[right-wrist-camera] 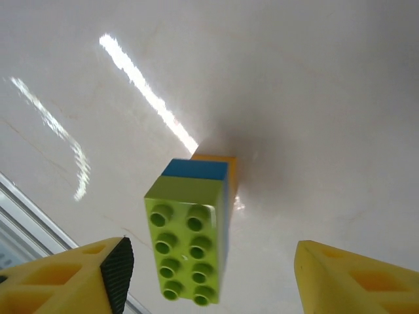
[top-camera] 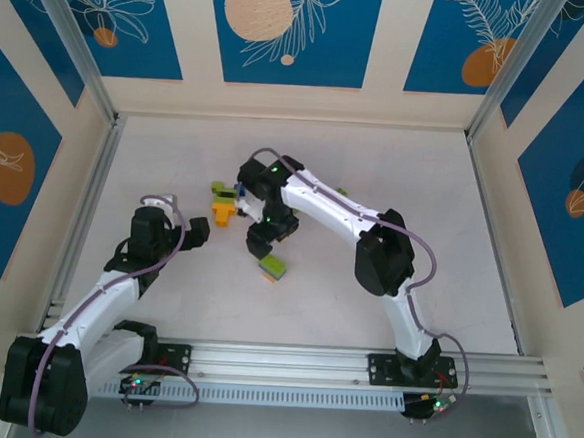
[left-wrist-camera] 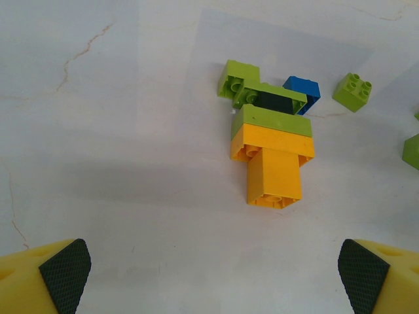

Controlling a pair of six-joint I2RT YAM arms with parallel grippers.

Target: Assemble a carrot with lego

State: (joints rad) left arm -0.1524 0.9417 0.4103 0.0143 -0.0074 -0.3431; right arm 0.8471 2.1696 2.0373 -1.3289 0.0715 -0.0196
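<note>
Two open, empty hands: the right hand (top-camera: 263,239) hangs above a green-blue-orange lego stack (right-wrist-camera: 186,248), having just let go of it; the half-built carrot (left-wrist-camera: 272,150) lies at its ten o'clock, facing the left hand (top-camera: 193,234).

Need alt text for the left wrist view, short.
An orange and lime green lego stack lies flat on the white table, a blue brick at its far end and a loose lime green brick to the right. The left gripper is open and empty, its black pads at the bottom corners.
</note>
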